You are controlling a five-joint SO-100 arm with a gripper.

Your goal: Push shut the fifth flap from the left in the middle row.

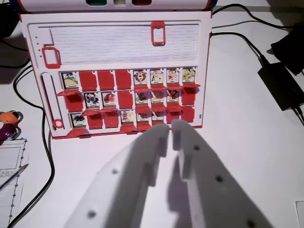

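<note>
A red flap-board game (118,42) lies on the white table, filling the upper middle of the wrist view. It has three rows of small flaps; some show picture cards, others show only plain red. In the middle row, the fifth flap from the left (141,98) shows a picture card, as do the two to its right. My white gripper (170,129) reaches up from the bottom edge, fingers together with nothing between them. Its tips sit at the board's near edge, covering part of the bottom row, below and slightly right of that flap.
A black power adapter (280,85) and its cables (247,40) lie right of the board. Another black cable (45,156) curves down the left side. A printed sheet with a pen (12,178) and an orange and purple object (9,124) sit at the left edge.
</note>
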